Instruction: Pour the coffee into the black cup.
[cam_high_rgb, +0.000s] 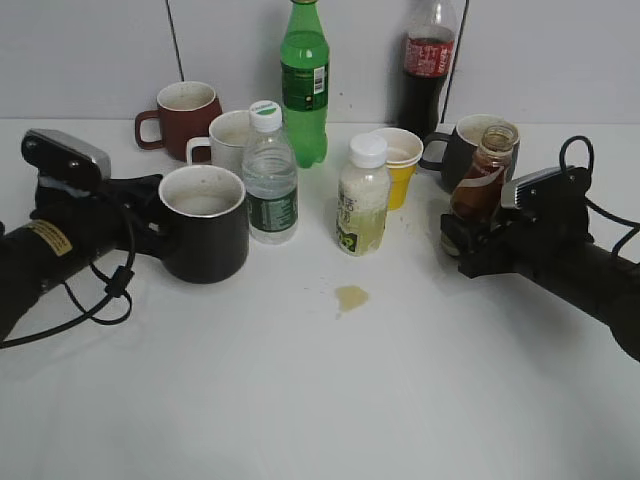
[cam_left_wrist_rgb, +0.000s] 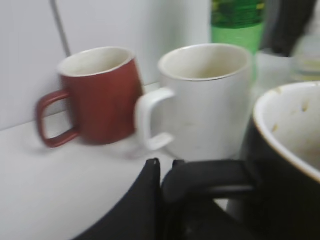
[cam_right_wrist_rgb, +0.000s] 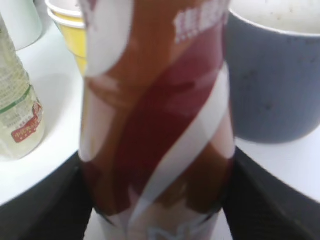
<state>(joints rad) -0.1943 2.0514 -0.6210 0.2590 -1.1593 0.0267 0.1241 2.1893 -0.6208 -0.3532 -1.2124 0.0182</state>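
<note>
The black cup (cam_high_rgb: 205, 225), glossy with a white inside, is held up off the table at the left; it also shows in the left wrist view (cam_left_wrist_rgb: 290, 165). My left gripper (cam_high_rgb: 150, 225) is shut on its loop handle (cam_left_wrist_rgb: 210, 177). The coffee bottle (cam_high_rgb: 482, 172), capless with a brown-orange swirl wrapper, stands upright at the right. My right gripper (cam_high_rgb: 465, 238) is shut on its lower body; the wrapper fills the right wrist view (cam_right_wrist_rgb: 155, 125).
A brown-red mug (cam_high_rgb: 183, 118), a white mug (cam_high_rgb: 228, 140), a water bottle (cam_high_rgb: 270, 175), a green bottle (cam_high_rgb: 304, 80), a pale drink bottle (cam_high_rgb: 362, 197), stacked paper cups (cam_high_rgb: 398, 165), a cola bottle (cam_high_rgb: 427, 65) and a dark grey mug (cam_high_rgb: 462, 145) crowd the back. A small spill (cam_high_rgb: 351, 297) lies mid-table.
</note>
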